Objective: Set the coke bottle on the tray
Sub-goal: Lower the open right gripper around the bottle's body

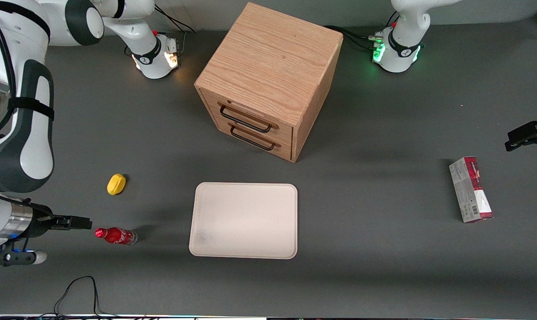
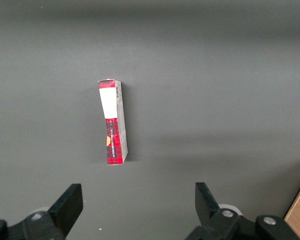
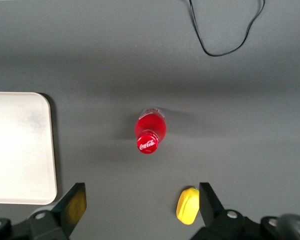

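Observation:
The coke bottle (image 1: pixel 116 235), small and red with a red cap, stands upright on the grey table, beside the tray toward the working arm's end. In the right wrist view I look down on the coke bottle (image 3: pixel 150 131) and its cap. The cream-white tray (image 1: pixel 244 220) lies flat with nothing on it, and one rounded end of the tray (image 3: pixel 20 150) shows in the wrist view. My right gripper (image 1: pixel 81 222) hovers above the table close to the bottle's cap. The gripper (image 3: pixel 142 202) is open, its fingers wide apart and holding nothing.
A yellow lemon-like lump (image 1: pixel 116 184) lies farther from the front camera than the bottle; the lump (image 3: pixel 188 205) sits far below the fingers. A wooden two-drawer box (image 1: pixel 268 80) stands farther back than the tray. A red-and-grey carton (image 1: pixel 470 190) lies toward the parked arm's end. A black cable (image 1: pixel 79 289) loops near the front edge.

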